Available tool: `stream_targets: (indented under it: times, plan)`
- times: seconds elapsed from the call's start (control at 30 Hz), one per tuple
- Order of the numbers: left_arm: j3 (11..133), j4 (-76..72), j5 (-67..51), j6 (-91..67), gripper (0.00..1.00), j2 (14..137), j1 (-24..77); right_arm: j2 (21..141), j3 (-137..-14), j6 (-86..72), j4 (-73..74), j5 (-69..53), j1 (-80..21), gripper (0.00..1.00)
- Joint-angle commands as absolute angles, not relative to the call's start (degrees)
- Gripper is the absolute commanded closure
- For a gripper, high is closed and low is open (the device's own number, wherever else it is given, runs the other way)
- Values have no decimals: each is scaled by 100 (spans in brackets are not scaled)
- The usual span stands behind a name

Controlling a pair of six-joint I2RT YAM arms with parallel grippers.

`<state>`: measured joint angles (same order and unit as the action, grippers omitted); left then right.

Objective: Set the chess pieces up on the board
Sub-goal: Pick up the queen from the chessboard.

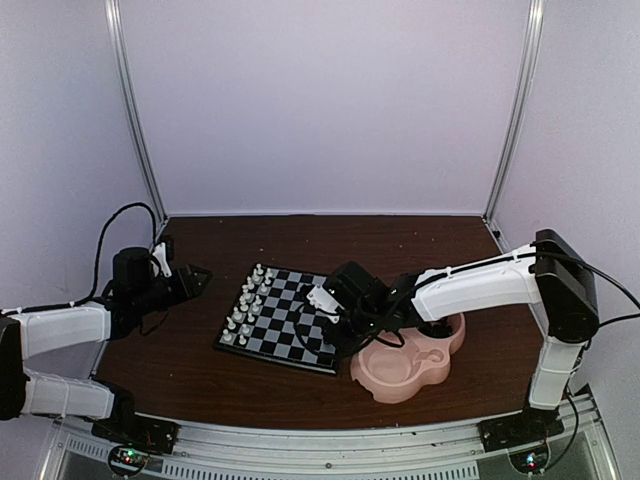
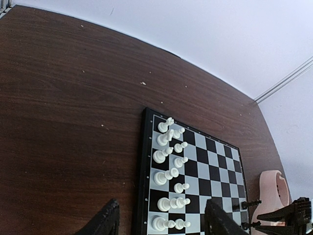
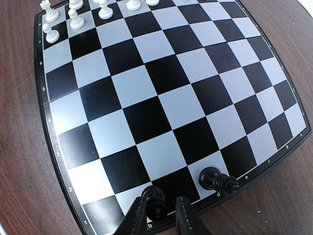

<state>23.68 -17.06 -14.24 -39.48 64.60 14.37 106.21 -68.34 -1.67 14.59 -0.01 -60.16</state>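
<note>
Black chessman (image 3: 155,201) stands on the edge row of the board (image 3: 146,83) between the narrowly set fingers of the right gripper (image 3: 162,205), grip unclear; next, I judge, leave it upright and fetch another.

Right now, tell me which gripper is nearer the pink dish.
Right. The right gripper is over the board's dish-side edge, close beside the pink dish; the left gripper is off the board's opposite side, with the whole board between it and the dish.

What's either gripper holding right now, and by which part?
Nothing clearly: the right gripper straddles a black piece near its top with a gap showing; the left gripper is empty.
</note>
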Motion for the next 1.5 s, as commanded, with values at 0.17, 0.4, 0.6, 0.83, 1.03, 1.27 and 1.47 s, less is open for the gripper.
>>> stream_targets:
  times: [0.17, 0.4, 0.6, 0.83, 1.03, 1.27, 1.47]
  plan:
    - [2509, -1872, -1492, -3858, 41, 6486, 1468, 10754, -7040, -163, 1606, -114, -6064, 81]
    - [2514, -1868, -1494, -3855, 41, 6487, 1468, 10670, -7010, -176, 1576, -173, -6064, 84]
    - [2518, -1862, -1499, -3849, 40, 6486, 1468, 10481, -6904, -204, 1495, -200, -6064, 88]
    - [2516, -1854, -1492, -3848, 41, 6477, 1468, 10259, -6798, -227, 1403, -132, -6064, 89]
    - [2514, -1847, -1486, -3849, 41, 6441, 1468, 9579, -6364, -262, 1023, 225, -6058, 89]
    - [2514, -1846, -1479, -3849, 41, 6434, 1468, 8848, -5779, -391, 545, 1083, -6018, 89]
    - [2499, -1726, -1362, -3779, 41, 6234, 1468, 9097, -5852, -441, 404, 1222, -5823, 90]
